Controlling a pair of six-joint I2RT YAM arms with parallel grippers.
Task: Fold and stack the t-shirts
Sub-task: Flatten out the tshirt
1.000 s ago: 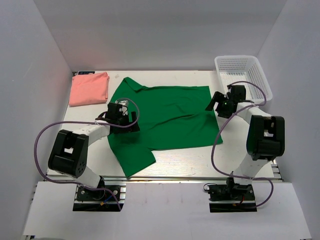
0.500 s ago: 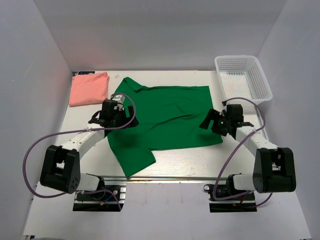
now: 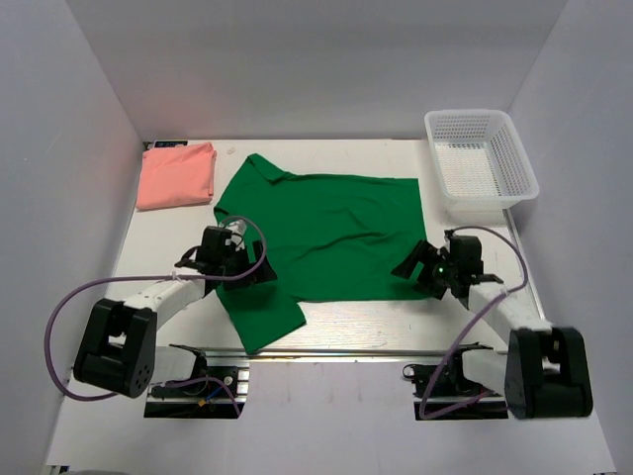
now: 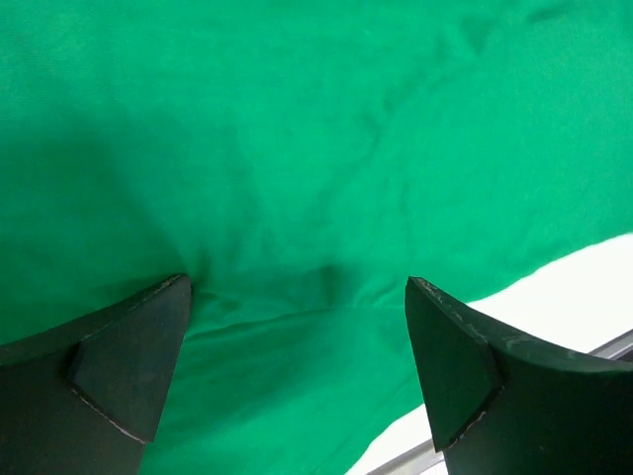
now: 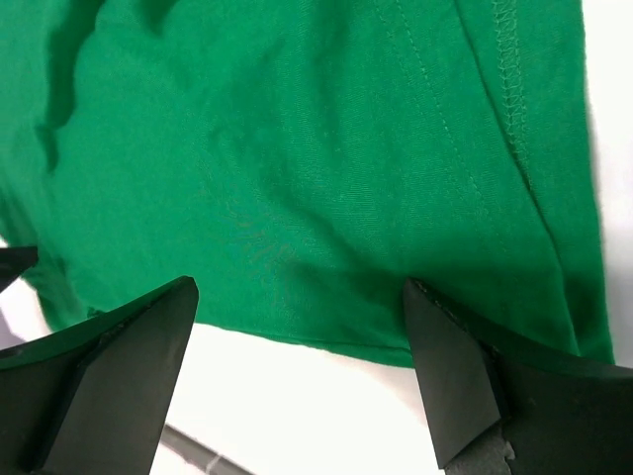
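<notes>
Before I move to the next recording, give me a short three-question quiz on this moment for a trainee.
1. True or false: the salmon pink cloth shirt lies folded at the far left corner of the white table.
2. The left end effector and the right end effector both hang over which thing? A: white plastic mesh basket. B: bright emerald green cloth shirt. C: the pink shirt.
3. Fill in: both end effectors' jaws stand ____.
Key: 1 true; 2 B; 3 open.
</notes>
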